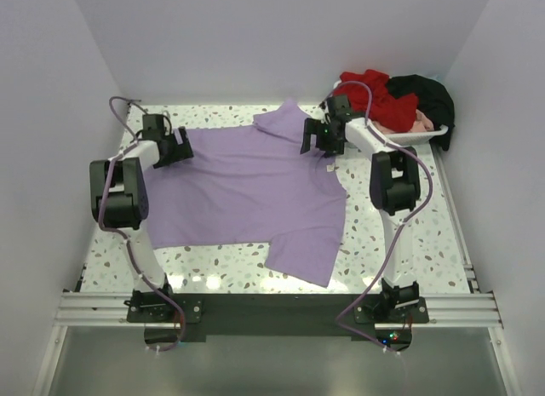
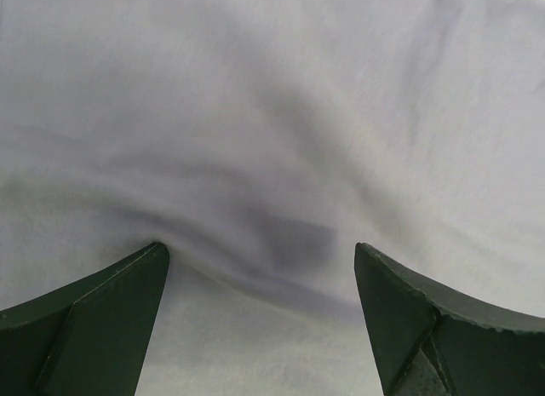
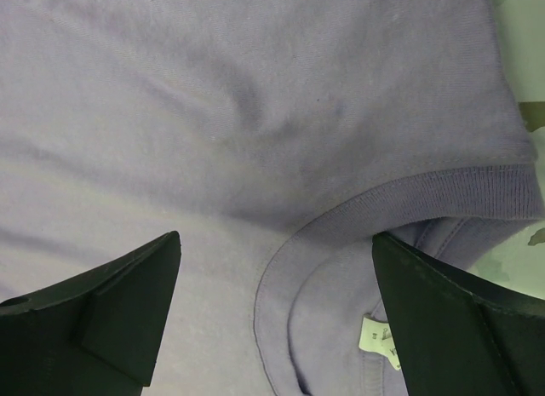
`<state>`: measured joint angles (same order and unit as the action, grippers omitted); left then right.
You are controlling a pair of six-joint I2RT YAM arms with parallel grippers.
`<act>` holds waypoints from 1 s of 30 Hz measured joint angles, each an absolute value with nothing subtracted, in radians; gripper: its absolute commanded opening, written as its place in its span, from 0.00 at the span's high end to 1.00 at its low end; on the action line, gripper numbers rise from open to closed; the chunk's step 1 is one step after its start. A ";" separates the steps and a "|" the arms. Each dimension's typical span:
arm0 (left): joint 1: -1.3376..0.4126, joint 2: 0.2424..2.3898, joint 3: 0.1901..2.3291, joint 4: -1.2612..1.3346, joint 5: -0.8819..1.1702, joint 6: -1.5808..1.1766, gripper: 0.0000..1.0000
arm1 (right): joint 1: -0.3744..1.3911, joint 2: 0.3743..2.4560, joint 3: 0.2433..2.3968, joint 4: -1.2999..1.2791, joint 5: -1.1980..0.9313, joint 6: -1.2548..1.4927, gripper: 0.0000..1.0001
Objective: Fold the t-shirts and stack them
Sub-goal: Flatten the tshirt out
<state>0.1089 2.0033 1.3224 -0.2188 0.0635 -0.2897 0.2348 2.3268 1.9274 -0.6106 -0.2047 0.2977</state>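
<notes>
Arms both reach forward from their bases, elbows raised and wrists tipped down over the shirt point(image 1: 247, 192), which lies spread flat on the table point(image 1: 213, 272) with its collar point(image 1: 330, 164) toward 3 o'clock and its hem toward 9 o'clock.

The left gripper point(image 1: 177, 147) is at the shirt's 10 o'clock corner. In the left wrist view its fingers point(image 2: 102, 311) stand wide apart with nothing between them but lavender cloth close below. A soft crease runs across from one tip toward the other, and whether the tips touch the cloth cannot be told.

The right gripper point(image 1: 315, 139) is at the shirt's 2 o'clock, just beside the collar. Its fingers point(image 3: 111, 302) are also spread wide and hold nothing. In that wrist view the ribbed collar curves between them, with a white label point(image 3: 379, 336) at 5 o'clock.

One sleeve point(image 1: 285, 119) points to 12 o'clock between the grippers, the other point(image 1: 302, 255) to 6 o'clock near the table's front edge.

A pile point(image 1: 383, 94) of red, black and pink shirts fills a white tray point(image 1: 409, 137) at the table's 1 o'clock corner, close behind the right wrist.

Bare table shows in a band at 6 o'clock, a wider patch at 4 o'clock around the right arm, and a thin strip at 9 o'clock. Walls point(image 1: 255, 47) close in at 9, 12 and 3 o'clock.
</notes>
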 measured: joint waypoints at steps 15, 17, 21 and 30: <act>0.077 2.172 1.578 -0.263 0.070 -0.278 0.05 | 0.234 2.359 2.000 -0.678 -0.201 0.299 0.02; 0.077 2.151 1.555 -0.263 0.065 -0.279 0.05 | 0.234 2.362 2.008 -0.687 -0.203 0.302 0.02; 0.077 2.016 1.439 -0.285 0.022 -0.294 0.05 | 0.234 2.363 2.016 -0.696 -0.213 0.310 0.02; 0.077 1.438 1.056 -0.263 -0.202 -0.374 0.14 | 0.235 2.284 1.948 -0.723 -0.245 0.315 0.03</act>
<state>0.0772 1.4376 1.0557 -0.2626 -0.2024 -0.3740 0.2348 2.2837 1.9480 -0.7235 -0.2451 0.3145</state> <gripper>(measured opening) 0.900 0.978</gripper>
